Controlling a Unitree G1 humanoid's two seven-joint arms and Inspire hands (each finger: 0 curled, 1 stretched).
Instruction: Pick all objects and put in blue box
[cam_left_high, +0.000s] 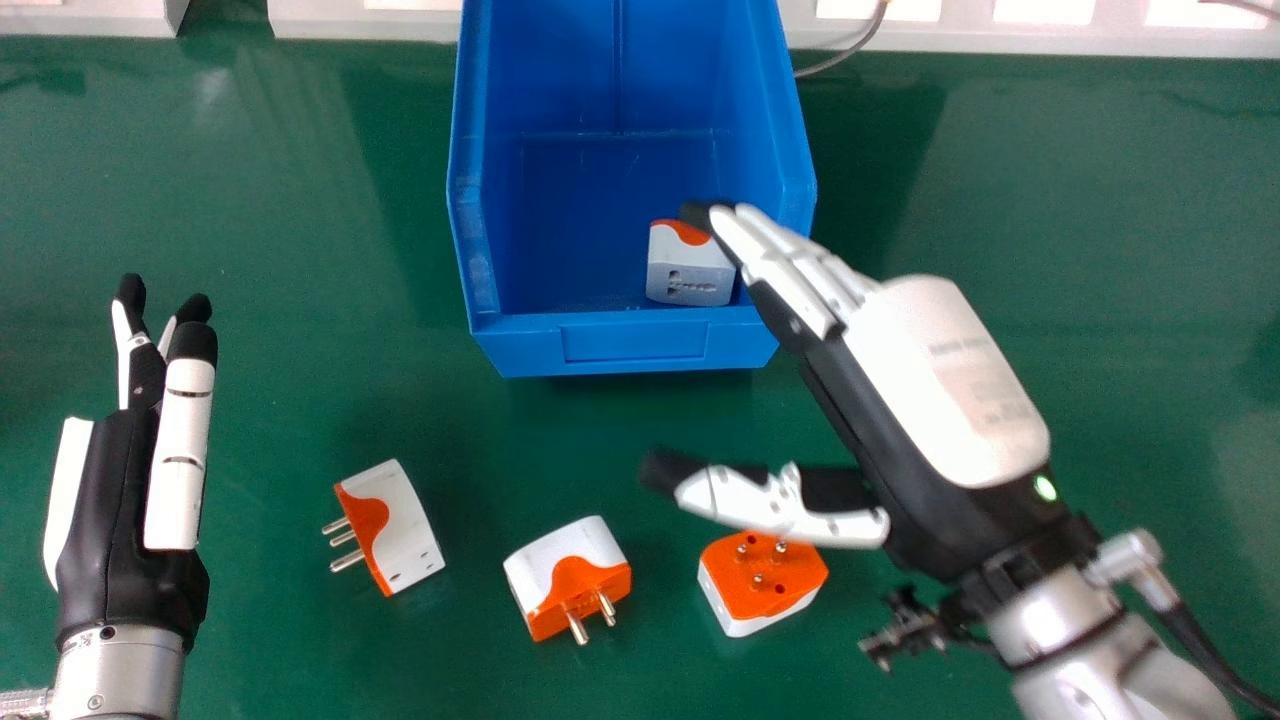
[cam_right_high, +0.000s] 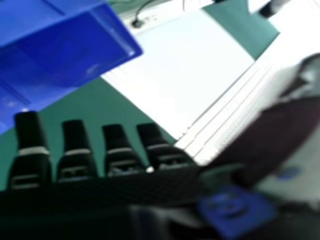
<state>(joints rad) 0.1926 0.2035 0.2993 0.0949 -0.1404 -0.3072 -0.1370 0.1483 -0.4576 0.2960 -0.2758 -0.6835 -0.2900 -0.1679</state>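
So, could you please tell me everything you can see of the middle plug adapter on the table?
The middle adapter looks plastic: a white body whose pin face is orange, with orange curving onto the upper side. Two metal pins show, pointing toward the robot. It lies on the green table, touching neither the left adapter nor the right adapter.

You have free table (cam_left_high: 330, 350) between the left hand (cam_left_high: 125, 500) and the blue box (cam_left_high: 635, 345). At its near right corner, your right hand (cam_left_high: 940, 390) blocks the view.
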